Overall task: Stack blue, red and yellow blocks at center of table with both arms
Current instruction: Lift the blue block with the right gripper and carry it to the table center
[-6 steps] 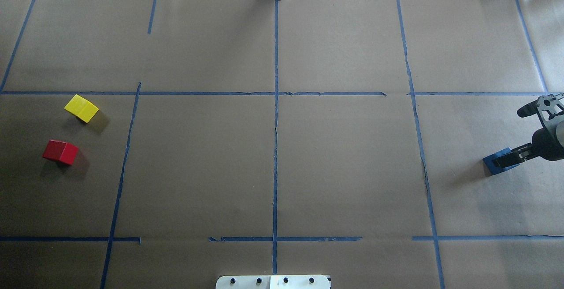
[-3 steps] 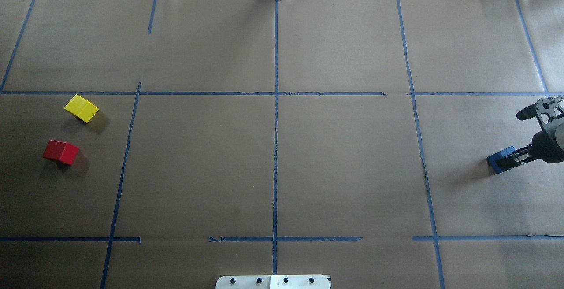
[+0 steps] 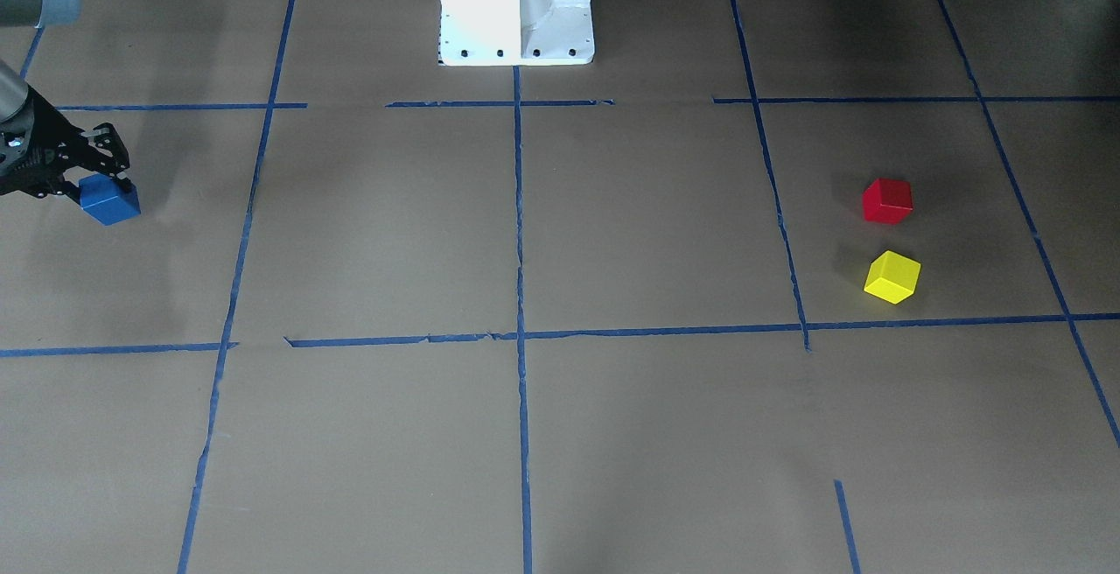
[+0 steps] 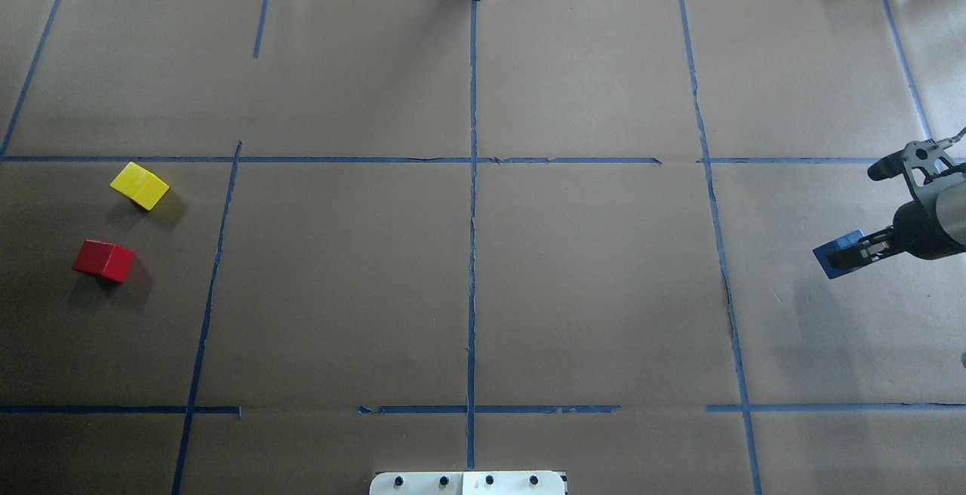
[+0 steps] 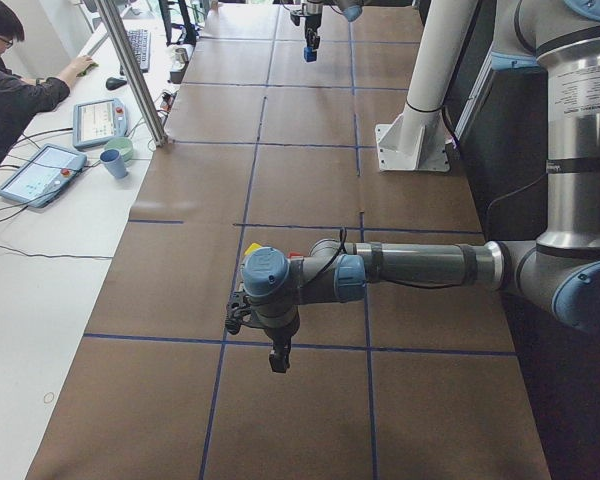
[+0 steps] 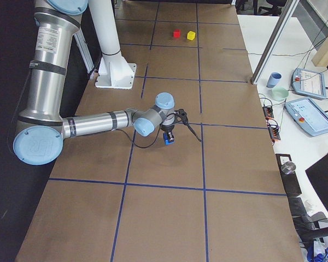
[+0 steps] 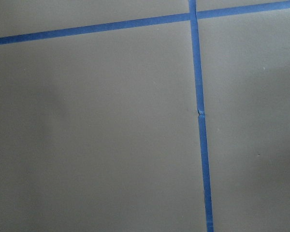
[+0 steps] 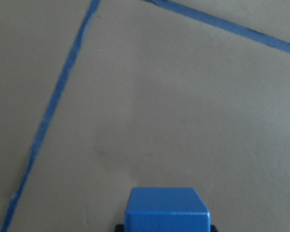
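Blue block is at the far right end of the table, clamped in the right claw, jaws narrow on two opposite faces. It looks just clear of the paper, but that's hard to confirm. The right wrist view shows it square and centred at the bottom of frame, so the grip seems good.

Red block and yellow block sit near each other at the far left end, not touching, both on the paper and untouched. Left claw hangs above the table at that end, pointing down. Only the side view shows it, so I can't tell whether it's wide or narrow. Its wrist camera sees only paper and tape.

Step in hand, my read: carry blue to centre as the stack base. Notes:
- Get clear height before travelling; dragging on paper could twist the block in the jaws.
- Aim for the centre tape line, mid-depth of the table.
- Set it flat with edges square to the tape, so the next two get a level top face.
- Touch down fully before releasing, then exit straight up; a sideways exit may nudge it.
- Left arm can line up over red meanwhile, but keep it out of centre until the right arm is away.
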You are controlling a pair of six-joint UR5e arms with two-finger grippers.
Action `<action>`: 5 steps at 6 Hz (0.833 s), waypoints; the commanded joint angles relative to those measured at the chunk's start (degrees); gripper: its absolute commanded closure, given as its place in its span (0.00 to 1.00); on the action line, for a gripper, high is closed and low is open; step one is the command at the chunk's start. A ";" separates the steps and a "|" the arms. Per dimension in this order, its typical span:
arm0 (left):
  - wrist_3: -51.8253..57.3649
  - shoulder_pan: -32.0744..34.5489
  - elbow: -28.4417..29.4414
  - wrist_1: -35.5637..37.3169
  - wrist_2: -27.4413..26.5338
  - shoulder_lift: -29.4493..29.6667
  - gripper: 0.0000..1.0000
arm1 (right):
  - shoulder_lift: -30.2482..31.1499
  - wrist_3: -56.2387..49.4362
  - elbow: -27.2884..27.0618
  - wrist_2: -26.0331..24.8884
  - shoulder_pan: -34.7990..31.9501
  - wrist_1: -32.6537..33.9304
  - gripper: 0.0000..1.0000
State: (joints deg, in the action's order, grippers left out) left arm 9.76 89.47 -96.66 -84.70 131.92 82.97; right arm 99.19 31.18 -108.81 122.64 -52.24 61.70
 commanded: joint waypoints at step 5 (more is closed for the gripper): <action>0.00 -0.18 -0.20 -0.02 0.00 0.09 0.00 | -50.58 33.89 15.30 -15.12 19.61 30.76 1.00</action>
State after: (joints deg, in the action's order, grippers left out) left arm 9.76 89.37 -96.86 -84.73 131.92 82.99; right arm 57.70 59.00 -100.76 110.76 -36.05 91.36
